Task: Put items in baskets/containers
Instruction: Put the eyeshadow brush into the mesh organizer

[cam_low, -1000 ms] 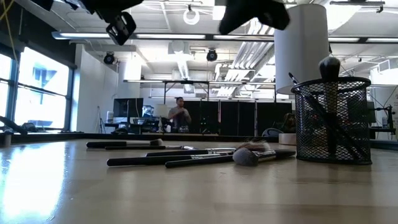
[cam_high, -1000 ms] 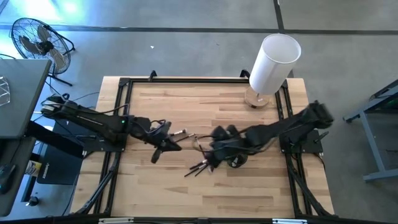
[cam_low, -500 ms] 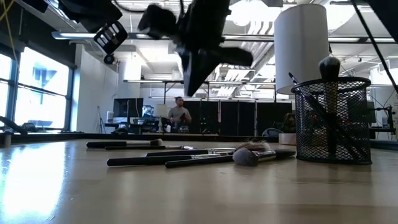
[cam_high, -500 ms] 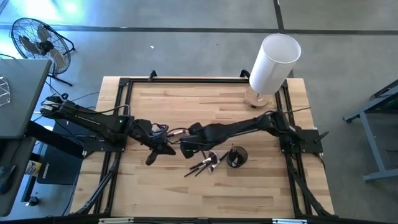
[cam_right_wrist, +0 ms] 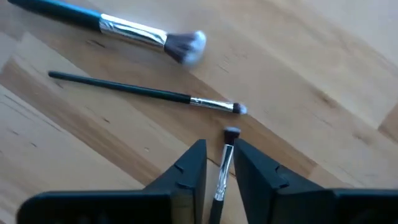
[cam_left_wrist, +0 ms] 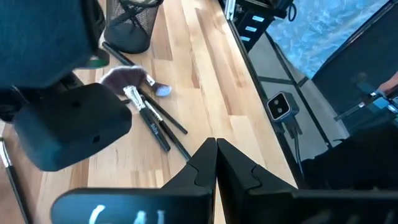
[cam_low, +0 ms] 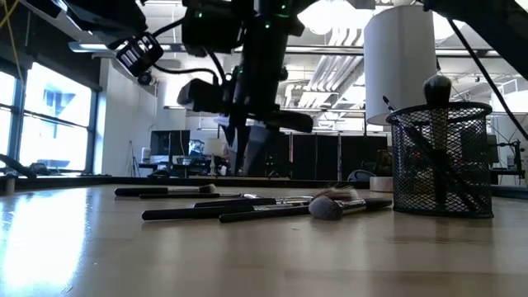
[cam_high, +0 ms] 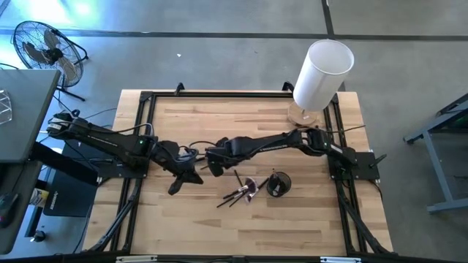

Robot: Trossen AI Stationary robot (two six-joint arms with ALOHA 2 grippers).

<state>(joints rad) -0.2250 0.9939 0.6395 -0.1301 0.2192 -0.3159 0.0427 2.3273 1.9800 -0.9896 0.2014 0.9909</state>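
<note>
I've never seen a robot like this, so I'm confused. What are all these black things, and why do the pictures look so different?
It is one robot with two dark arms, each ending in a two-finger pincer. One picture looks straight down from above, one looks level across the wooden table, and two come from cameras on the arms' wrists. On the table lie thin dark-handled makeup brushes, beside a small black round mesh cup with brushes standing in it. A tall white cylinder stands at the back. The right pincer is open, low over the table, with one thin dark-tipped brush lying between its fingers, not gripped yet. The left pincer is shut, holds nothing, and waits nearby.
</note>
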